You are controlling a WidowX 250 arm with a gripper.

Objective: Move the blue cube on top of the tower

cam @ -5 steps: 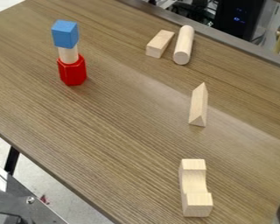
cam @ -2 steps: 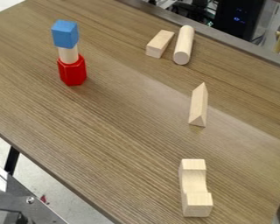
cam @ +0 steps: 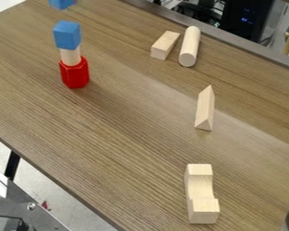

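The wood-grain desk (cam: pixel 128 126) stands above a pale floor (cam: pixel 50 191), with a black machine (cam: pixel 246 18) beyond its far edge. The blue cube (cam: pixel 61 3) is at the view's top edge, near the blue-topped tower (cam: pixel 74 74); I cannot tell how the jaws stand.
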